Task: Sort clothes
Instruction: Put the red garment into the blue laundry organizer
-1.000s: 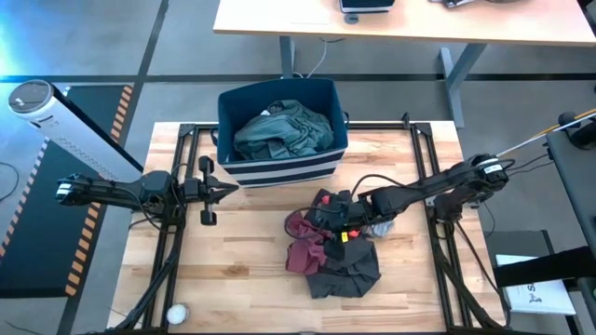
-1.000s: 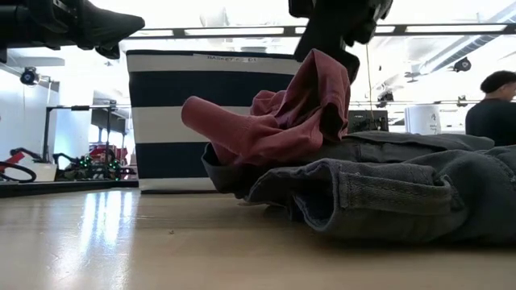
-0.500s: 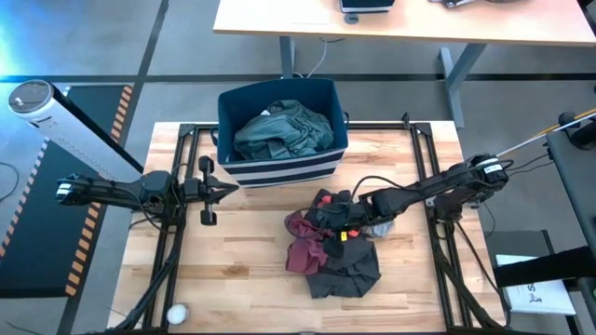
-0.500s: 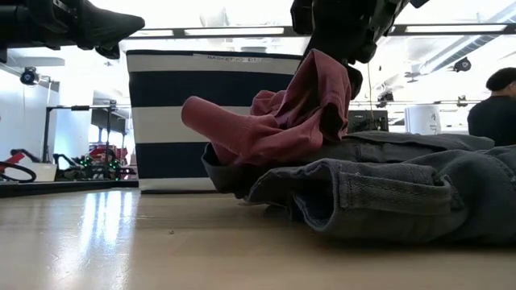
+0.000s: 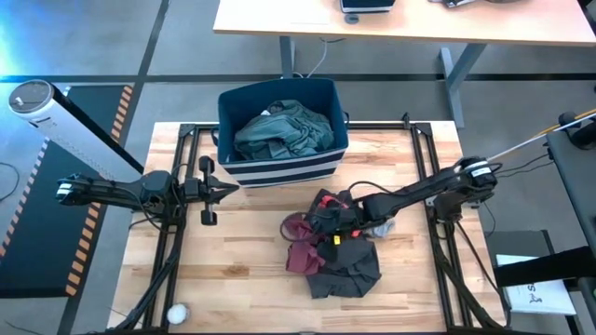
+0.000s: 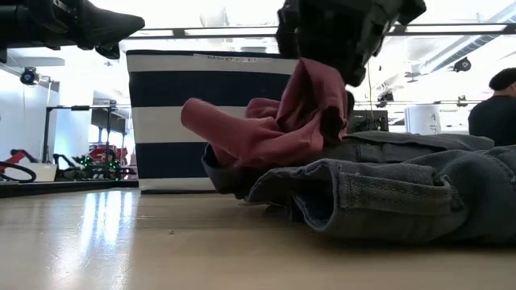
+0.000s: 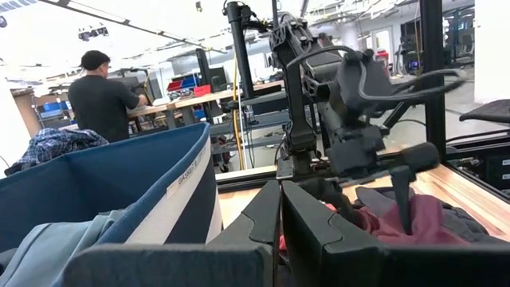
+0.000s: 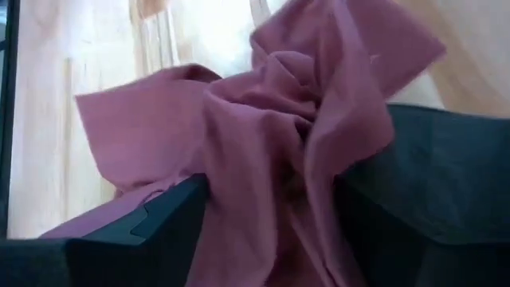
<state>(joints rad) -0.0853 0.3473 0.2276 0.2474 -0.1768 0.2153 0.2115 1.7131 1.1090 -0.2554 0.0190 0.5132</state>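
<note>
A red garment (image 5: 300, 249) lies bunched on a dark charcoal garment (image 5: 354, 270) at the middle of the table. My right gripper (image 5: 320, 228) reaches in from the right and is shut on the red garment (image 8: 239, 119), which rises to a peak (image 6: 310, 76) under it. A teal-green garment (image 5: 284, 130) fills the navy striped bin (image 5: 279, 169) at the far edge. My left gripper (image 5: 220, 189) hovers shut with nothing in it, near the bin's left front corner. My right gripper pinches a bunched fold of the red garment (image 8: 275, 179) between its two fingers (image 8: 163, 211), several layers together. It comes from above, slanting in from the table's right. The held part stands raised; the rest (image 6: 234, 129) lies slack on the charcoal garment (image 6: 387, 189).
A small white ball (image 5: 175, 314) lies at the table's near left corner. Black frame rails (image 5: 177, 214) run along both sides of the table. A wooden desk (image 5: 400, 23) stands beyond the bin. A person (image 6: 496, 105) is in the room behind.
My right gripper has gone slightly toward the table's left edge and a little down, still holding the red garment. The cloth's raised peak has sunk and shifted left with it; the rest of the pile has stayed in place.
</note>
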